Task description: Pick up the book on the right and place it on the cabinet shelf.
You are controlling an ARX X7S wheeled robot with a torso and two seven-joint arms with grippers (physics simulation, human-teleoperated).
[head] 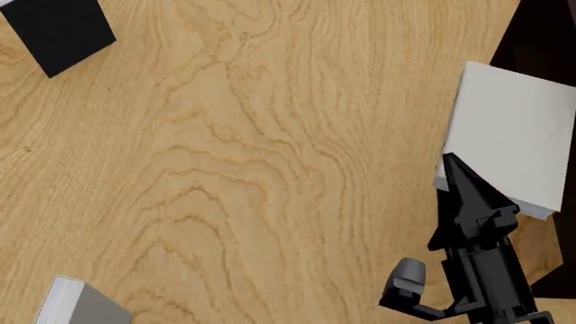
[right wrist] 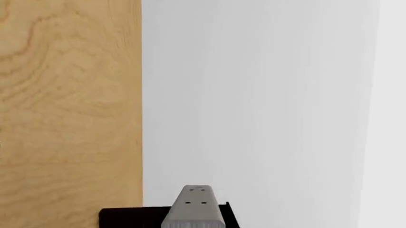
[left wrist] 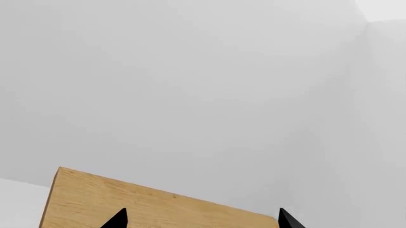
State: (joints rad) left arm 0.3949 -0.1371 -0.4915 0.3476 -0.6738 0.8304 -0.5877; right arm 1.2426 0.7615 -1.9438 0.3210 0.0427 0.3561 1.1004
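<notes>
Right gripper (head: pixel 447 164) has its black fingertip laid against the near edge of the book (head: pixel 513 142), which seems tipped up above the tabletop (head: pixel 270 169), close to the dark cabinet shelf (head: pixel 540 34) behind it. From the right wrist view a broad pale cover fills most of the sight, with a grey finger pad (right wrist: pixel 193 209) pressed at its lower edge, so the gripper looks clenched on the book, though I can't see the second finger clearly. Judging by this, the book is in hand and the carry to the shelf is the step underway. Doing it well would mean keeping the cover level, lifting high enough to clear the shelf board's front edge, and sliding the book in flat before letting go. A thin-edge hold like this could let the book pivot, so slow motion seems wise. Left gripper (left wrist: pixel 203 221) shows only two black tips spread wide apart over the tabletop's end, holding nothing. A black book (head: pixel 59 30) sits far across from the cabinet shelf, and another grey book (head: pixel 77 304) farther still.
</notes>
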